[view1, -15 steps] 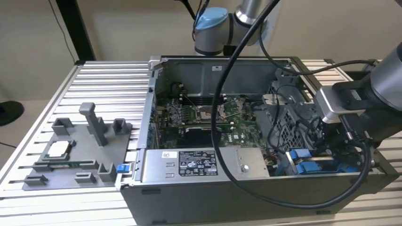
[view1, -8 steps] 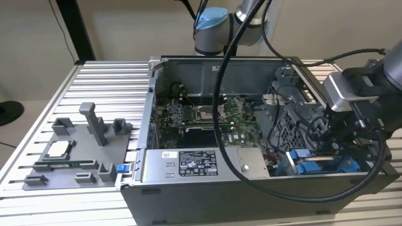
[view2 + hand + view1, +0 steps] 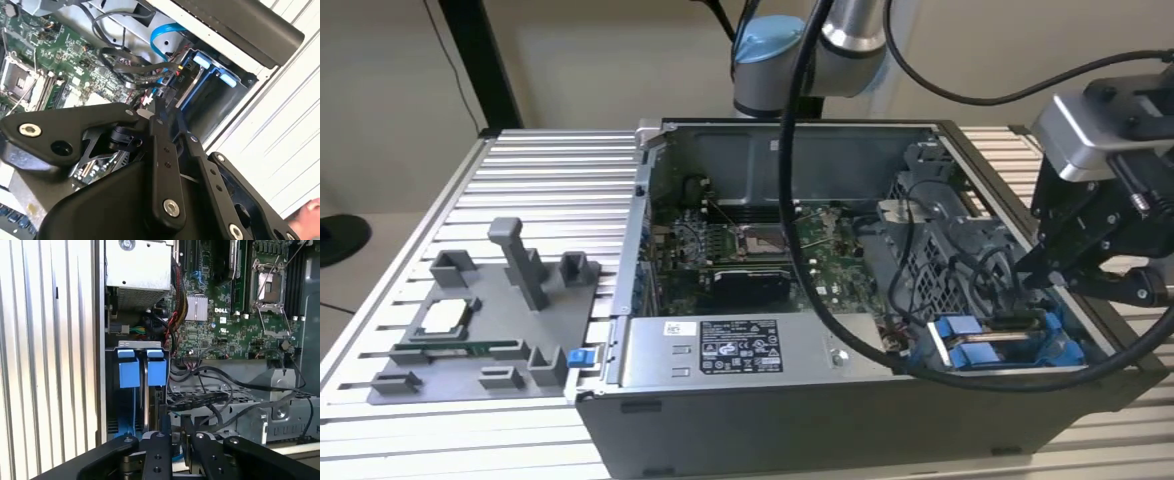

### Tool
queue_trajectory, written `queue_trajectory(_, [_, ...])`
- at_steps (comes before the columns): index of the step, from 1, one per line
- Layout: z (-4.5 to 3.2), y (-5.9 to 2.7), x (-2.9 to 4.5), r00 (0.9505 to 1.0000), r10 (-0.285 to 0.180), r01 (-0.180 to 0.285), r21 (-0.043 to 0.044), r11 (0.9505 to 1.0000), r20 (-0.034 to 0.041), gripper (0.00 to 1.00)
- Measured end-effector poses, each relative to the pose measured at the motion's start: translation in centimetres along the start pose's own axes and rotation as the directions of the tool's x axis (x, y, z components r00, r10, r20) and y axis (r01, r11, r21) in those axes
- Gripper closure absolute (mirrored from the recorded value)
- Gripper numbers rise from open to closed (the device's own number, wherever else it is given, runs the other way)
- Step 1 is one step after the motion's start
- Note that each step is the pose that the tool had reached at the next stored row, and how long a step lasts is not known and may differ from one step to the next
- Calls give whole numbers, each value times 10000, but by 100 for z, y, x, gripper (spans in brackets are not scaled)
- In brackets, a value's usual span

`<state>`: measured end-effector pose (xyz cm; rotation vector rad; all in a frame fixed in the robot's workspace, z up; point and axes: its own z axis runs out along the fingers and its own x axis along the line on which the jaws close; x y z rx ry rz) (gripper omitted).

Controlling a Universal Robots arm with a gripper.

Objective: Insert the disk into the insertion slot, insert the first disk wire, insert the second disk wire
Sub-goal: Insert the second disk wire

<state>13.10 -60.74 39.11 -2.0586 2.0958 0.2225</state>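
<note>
Where the ribbed aluminium table (image 3: 534,180) carries an opened desktop computer case (image 3: 854,420), the Universal Robots arm (image 3: 781,50) rises at the far side and its black gripper (image 3: 1107,275) hangs over the case's corner at the exterior view's right, near edge. Inside the case lies the green motherboard (image 3: 747,240), with its empty processor socket (image 3: 767,238) near the middle; both wrist views show the same board (image 3: 235,325) (image 3: 65,65). Along the near wall sits the silver labelled power-supply box (image 3: 734,350). To the exterior view's left of the case, on the table, rests a grey plastic fixture tray (image 3: 480,320) with upright posts.

At the case's right near corner is the insertion slot (image 3: 974,260), a dark grey perforated drive bay. The disk's bright blue carrier frame sits in it, its blue tabs (image 3: 142,371) facing the first wrist view. A thick black cable (image 3: 807,280) sweeps from the arm across the case and past the disk.

Seen in the second wrist view, the gripper's fingers (image 3: 162,125) lie apart, with a clear gap, and reach among black wires (image 3: 130,67) beside a blue data cable (image 3: 162,35); nothing is pinched between them. In the first wrist view the gripper (image 3: 175,432) sits just beside the blue carrier.
</note>
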Motion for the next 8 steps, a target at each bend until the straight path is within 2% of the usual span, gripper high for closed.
queue_trajectory(8, [-32,-1,-8,10000,-1,1,0,10000,1,0])
